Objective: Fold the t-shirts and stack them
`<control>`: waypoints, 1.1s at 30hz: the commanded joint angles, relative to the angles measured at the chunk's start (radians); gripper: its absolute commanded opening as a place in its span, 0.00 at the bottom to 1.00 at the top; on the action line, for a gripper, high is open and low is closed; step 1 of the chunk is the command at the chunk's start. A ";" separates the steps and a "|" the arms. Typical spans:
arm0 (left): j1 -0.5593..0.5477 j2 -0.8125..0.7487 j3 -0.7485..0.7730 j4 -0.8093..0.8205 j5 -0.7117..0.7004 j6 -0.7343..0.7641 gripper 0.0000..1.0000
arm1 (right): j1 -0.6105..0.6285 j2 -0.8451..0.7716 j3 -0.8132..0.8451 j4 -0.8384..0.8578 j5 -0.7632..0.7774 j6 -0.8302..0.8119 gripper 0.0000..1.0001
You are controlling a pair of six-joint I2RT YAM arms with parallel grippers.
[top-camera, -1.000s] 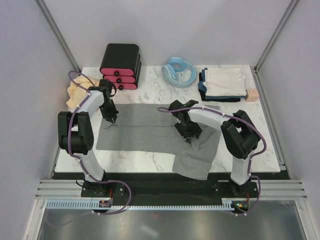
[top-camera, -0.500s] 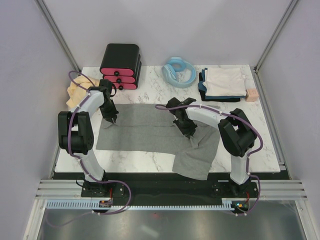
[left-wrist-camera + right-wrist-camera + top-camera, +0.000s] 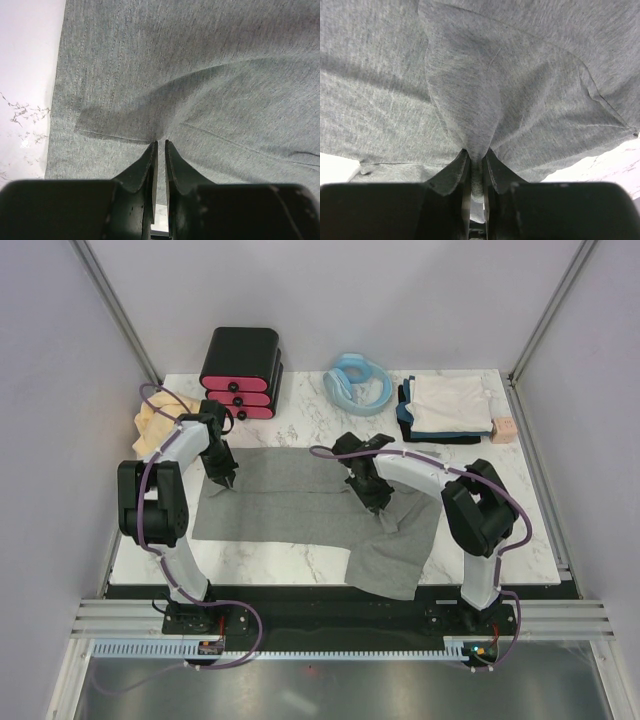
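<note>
Left gripper (image 3: 160,145): jaws nearly together, empty, just above a raised fold of the grey t-shirt (image 3: 200,65). Creases run toward the tips. Marble table (image 3: 25,75) shows at left edge.

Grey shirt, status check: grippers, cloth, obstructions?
Left gripper shut, empty, over grey t-shirt, left edge. Right gripper shut on a pinched ridge, right side. Shirt spread mostly flat. Folded stack apart, far right.

Overhead view: bright, even, diffuse light. The worktop (image 3: 300,552) reads near-white around the grey t-shirt (image 3: 290,502). Shadows on the cloth are soft and faint. Wrist views: weave sharp, fold shadows gentle. Left tool (image 3: 160,149) and right tool (image 3: 476,156) are dark, underexposed and slightly blurred against it.
</note>
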 commanded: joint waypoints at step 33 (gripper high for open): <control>-0.001 0.040 0.051 0.012 0.036 0.041 0.16 | 0.009 -0.019 -0.010 -0.092 -0.018 0.006 0.48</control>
